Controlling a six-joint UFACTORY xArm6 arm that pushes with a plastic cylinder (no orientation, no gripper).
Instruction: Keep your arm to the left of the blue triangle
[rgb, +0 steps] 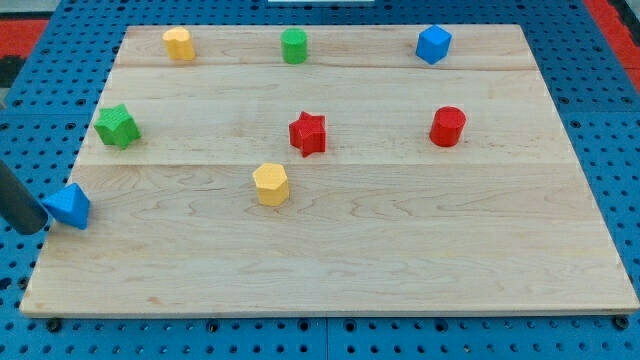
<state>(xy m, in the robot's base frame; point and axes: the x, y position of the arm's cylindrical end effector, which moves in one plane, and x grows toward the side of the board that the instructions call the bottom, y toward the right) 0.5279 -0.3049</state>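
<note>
Robotics lab, wooden board (400, 250) on blue pegboard bench (600, 110)

The counter (400, 250) is pale wood with a fine lengthwise grain. Around it lies a bright blue pegboard (600, 60) dotted with dark holes, with a patch of red at the view's top corners. The blocks are plain, solid colours: a blue triangle (68, 206), a blue cube (433, 44), a green star (117, 126), a green cylinder (294, 46), a red star (308, 133), a red cylinder (447, 127), a yellow hexagon (271, 185) and a second yellow block (179, 44). My tip (36, 228) is dark, nearly black.
</note>
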